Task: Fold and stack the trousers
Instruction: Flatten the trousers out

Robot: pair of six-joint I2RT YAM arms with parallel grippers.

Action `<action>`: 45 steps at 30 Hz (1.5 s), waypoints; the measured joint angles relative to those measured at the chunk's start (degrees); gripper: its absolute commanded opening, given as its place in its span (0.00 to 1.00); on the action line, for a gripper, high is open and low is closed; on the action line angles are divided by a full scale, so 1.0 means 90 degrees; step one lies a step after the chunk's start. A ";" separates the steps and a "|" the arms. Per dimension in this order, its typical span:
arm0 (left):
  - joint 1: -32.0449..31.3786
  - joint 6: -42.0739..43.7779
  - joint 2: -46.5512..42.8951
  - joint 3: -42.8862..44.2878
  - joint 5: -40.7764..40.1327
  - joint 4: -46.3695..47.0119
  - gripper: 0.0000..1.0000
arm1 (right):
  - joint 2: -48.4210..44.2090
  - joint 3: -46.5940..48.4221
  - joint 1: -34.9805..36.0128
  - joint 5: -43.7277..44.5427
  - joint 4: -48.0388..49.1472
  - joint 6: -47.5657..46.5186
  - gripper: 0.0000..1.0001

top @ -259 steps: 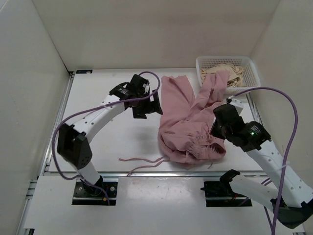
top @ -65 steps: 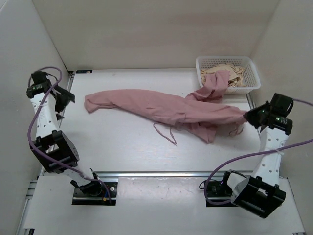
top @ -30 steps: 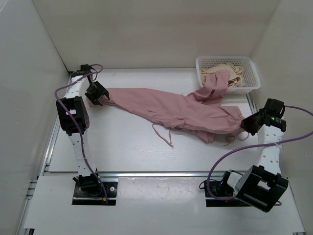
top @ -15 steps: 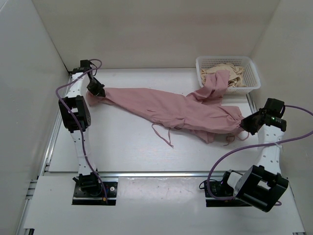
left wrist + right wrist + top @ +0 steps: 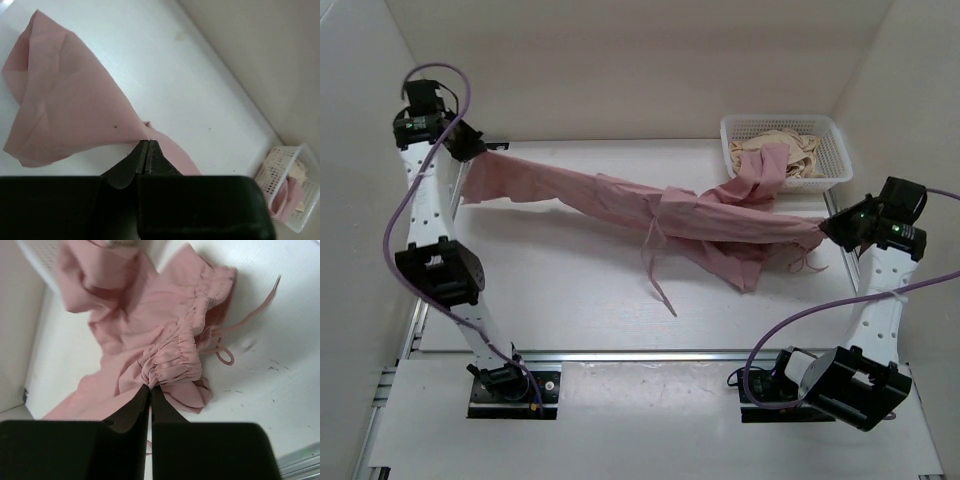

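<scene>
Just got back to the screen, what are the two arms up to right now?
Both arms hold the pink trousers stretched across the table. The left claw pinches a leg end at far left, the right claw the gathered waistband. The other leg trails into the basket.

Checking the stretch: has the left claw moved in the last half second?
Yes. The left claw went up-left, away from the basket, lifting the trousers.

Bright, even light — soft shadows
</scene>
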 measured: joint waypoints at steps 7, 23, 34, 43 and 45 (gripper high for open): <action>0.0398 0.0100 -0.1479 0.0177 0.0078 -0.0231 0.10 | -0.0163 0.1690 0.0192 -0.0007 -0.0578 -0.0070 0.00; 0.1353 -0.0163 -0.4991 -0.0712 -0.0508 -0.1027 0.10 | -0.2421 0.3135 0.1477 0.0602 -0.2293 -0.0323 0.00; 0.1277 -0.0066 -0.4935 -0.0627 -0.0117 -0.0379 0.10 | -0.2550 0.3189 0.1797 0.2144 -0.2844 -0.0372 0.00; -0.0231 0.0622 -0.0770 0.0828 -0.0304 0.0228 0.10 | -0.0131 0.2285 0.1804 0.2793 -0.1452 -0.0486 0.00; -0.0522 0.0748 0.0471 0.1763 -0.0369 0.0168 0.26 | 0.0750 0.2412 0.1804 0.2805 -0.1086 -0.0571 0.17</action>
